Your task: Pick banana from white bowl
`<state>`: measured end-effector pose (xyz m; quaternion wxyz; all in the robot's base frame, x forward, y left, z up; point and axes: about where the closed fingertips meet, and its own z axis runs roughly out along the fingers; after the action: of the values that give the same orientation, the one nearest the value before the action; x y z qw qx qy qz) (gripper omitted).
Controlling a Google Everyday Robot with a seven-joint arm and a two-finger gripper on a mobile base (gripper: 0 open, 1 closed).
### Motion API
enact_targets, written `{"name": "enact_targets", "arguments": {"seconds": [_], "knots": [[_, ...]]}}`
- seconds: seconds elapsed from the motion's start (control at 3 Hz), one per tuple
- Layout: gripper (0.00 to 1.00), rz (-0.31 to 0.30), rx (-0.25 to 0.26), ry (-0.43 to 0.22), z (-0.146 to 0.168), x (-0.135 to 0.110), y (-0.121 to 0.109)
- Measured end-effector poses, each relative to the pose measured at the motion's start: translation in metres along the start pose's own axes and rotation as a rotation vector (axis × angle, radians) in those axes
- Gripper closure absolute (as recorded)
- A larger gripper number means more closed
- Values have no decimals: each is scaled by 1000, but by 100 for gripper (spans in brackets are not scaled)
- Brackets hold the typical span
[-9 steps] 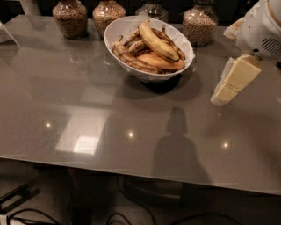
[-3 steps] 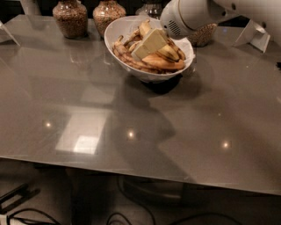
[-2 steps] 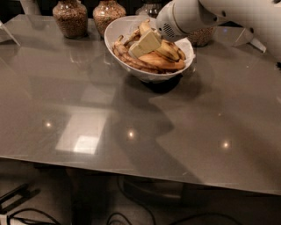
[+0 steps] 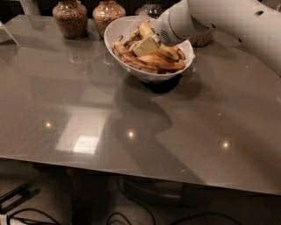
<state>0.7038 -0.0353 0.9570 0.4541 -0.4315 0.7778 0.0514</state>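
The white bowl [image 4: 151, 77] stands at the back middle of the grey table and holds several bananas. The brightest yellow banana [image 4: 144, 28] lies on top of the pile, running from the back rim toward the right; its middle is hidden by my gripper. Brown overripe bananas [image 4: 131, 59] and an orange-tinted one [image 4: 163, 62] lie beneath it. My gripper [image 4: 146, 45] reaches in from the upper right and sits down in the bowl, right on the yellow banana's middle. The white arm [image 4: 219, 19] covers the bowl's far right rim.
Round glass jars of grains stand along the back edge: one at the far left [image 4: 70, 18], one beside it [image 4: 108, 13], one behind the bowl [image 4: 152, 8], and one partly behind my arm [image 4: 203, 39]. The grey table top [image 4: 109, 127] stretches toward the front.
Three seconds ago my gripper hung to the right of the bowl above the table. It has swung left over the bowl and now sits lower among the bananas.
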Motion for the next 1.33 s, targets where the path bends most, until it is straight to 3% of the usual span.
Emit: {"name": "enact_targets", "arguments": {"seconds": [0.33,0.67,1.33], "knots": [[30,-6,67,28,3,9,-14],[36,-6,111,52,6,17,-24],[77,-6,129,66,7,23,-28]]}}
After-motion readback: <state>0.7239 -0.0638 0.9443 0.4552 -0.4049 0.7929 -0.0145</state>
